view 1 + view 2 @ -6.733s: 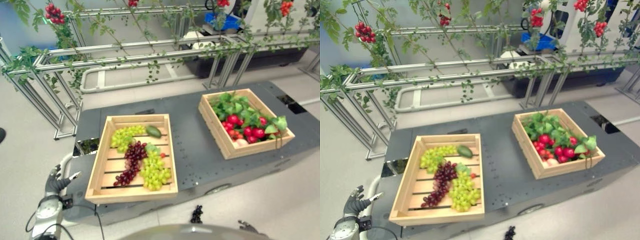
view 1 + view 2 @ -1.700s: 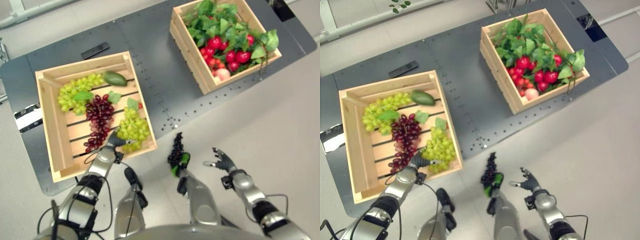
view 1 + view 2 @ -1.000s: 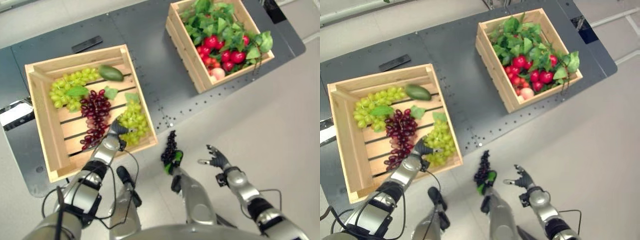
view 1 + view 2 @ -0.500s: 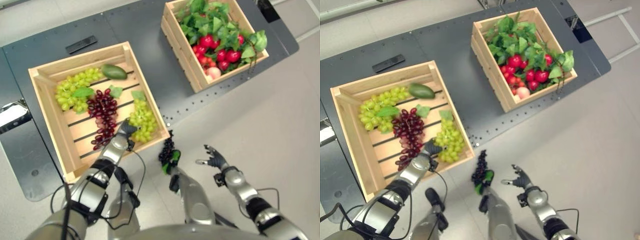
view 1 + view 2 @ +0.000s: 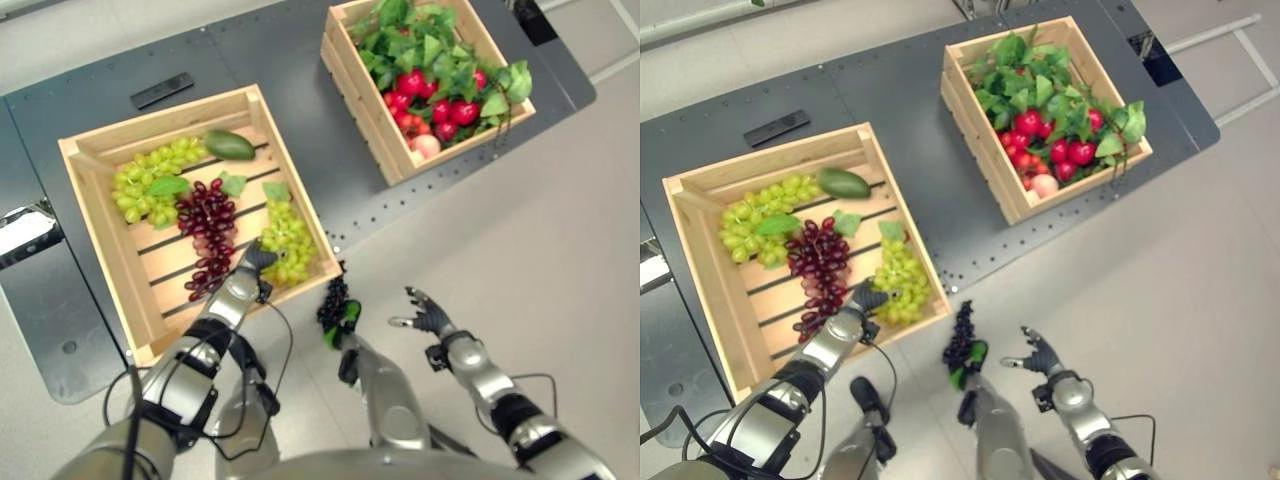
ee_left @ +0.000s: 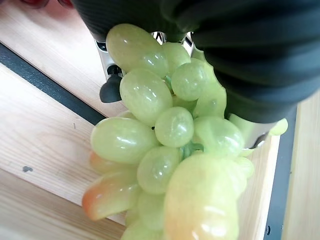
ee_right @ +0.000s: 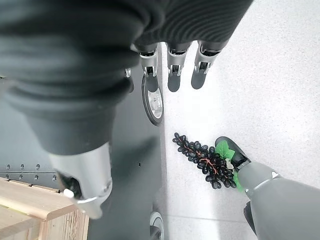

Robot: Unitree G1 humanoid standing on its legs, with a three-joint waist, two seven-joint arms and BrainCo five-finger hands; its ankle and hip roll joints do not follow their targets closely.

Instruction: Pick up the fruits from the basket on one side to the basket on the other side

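Pale green and waxy, the bunch of green grapes (image 6: 175,145) crowds my left wrist view, pressed right up against my left hand (image 5: 255,262), whose fingers curl over its upper end — I read that as a clenched hold on the cluster, not a loose touch. In the head views that bunch lies at the near right corner of the slatted light-wood crate (image 5: 90,215), resting on the slats beside the dark red grape bunch (image 5: 208,235), with another green bunch (image 5: 150,175) and a dark green avocado-like fruit (image 5: 229,145) farther back. The target, as I judge it, is the second wooden crate full of red fruit and green leaves (image 5: 372,130), well apart on the same dark grey platform (image 5: 300,70). The grapes look smooth and glossy, so I expect them to be slippery and the cluster to be floppy rather than stiff; I'd keep the hold near the stem end, where the berries gather, and let the rest hang. It should be light, though single grapes could pull loose if squeezed or snagged on the crate's rim. My right hand (image 5: 1042,356) hangs over the pale floor with fingers spread and relaxed, holding nothing — just beside it a small black grape bunch with a green leaf (image 7: 202,161) lies on the floor.
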